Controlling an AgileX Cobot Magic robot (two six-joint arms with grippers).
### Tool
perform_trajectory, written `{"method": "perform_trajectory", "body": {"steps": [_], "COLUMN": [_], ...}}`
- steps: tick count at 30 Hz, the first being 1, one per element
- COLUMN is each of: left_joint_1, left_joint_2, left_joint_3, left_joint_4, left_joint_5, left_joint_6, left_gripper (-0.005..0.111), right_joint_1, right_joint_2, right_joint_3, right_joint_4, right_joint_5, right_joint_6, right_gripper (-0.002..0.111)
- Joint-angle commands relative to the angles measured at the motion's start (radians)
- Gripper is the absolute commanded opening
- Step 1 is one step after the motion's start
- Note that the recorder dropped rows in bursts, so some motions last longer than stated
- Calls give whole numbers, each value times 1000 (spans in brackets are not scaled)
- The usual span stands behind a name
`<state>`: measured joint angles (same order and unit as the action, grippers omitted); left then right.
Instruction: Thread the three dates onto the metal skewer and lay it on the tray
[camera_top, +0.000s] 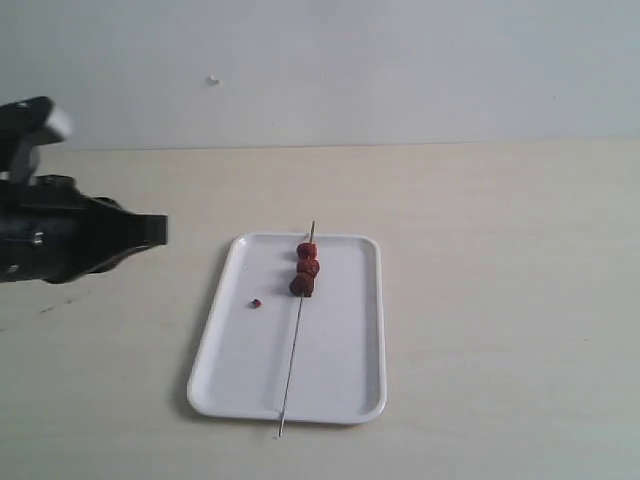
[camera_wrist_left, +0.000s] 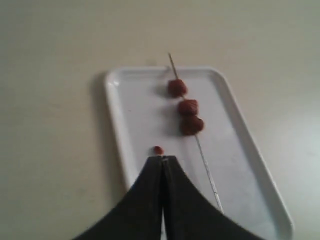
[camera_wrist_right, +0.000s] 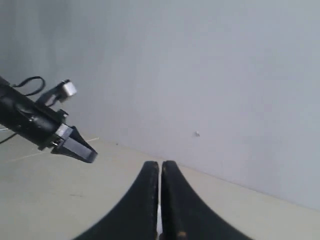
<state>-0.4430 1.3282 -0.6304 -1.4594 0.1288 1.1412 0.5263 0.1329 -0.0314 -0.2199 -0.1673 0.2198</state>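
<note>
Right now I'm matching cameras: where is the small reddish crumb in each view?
Exterior: small reddish crumb on the white rectangular tray, left of the thin metal skewer.
Left wrist: crumb just off the shut left tool.
Right wrist: not in it.
Shared landmark: three dark wrinkled dates.

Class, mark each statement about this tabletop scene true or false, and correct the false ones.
1. The three dark red-brown wrinkled dates sit threaded on the thin grey metal skewer. True.
2. The skewer lies beside the white rectangular tray, not on it. False: it lies along the tray, both ends overhanging the rim.
3. The left gripper is shut and holds nothing. True.
4. The right gripper grips the skewer. False: it is shut on nothing.
5. The dates are spread evenly along the skewer. False: they bunch near one end.
6. A tiny reddish crumb lies on the tray, apart from the dates. True.
</note>
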Motion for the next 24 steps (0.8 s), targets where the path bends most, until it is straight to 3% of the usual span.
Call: {"method": "perform_trajectory", "body": {"steps": [1, 13, 24], "left_joint_1": [3, 3, 3], "left_joint_2": [-263, -976, -1328], "left_joint_3": [135, 363, 480], "left_joint_4": [-1, 9, 3], "left_joint_5": [-151, -160, -151], "left_joint_6": [29, 31, 29], "left_gripper": [0, 0, 0], "right_joint_1": [3, 3, 3], "right_joint_2": [-65, -133, -133], "right_joint_3": [31, 31, 31], "right_joint_4": [-4, 7, 63], "right_joint_5": [-23, 29, 135], "right_joint_6": [-10, 19, 46], "right_gripper": [0, 0, 0]}}
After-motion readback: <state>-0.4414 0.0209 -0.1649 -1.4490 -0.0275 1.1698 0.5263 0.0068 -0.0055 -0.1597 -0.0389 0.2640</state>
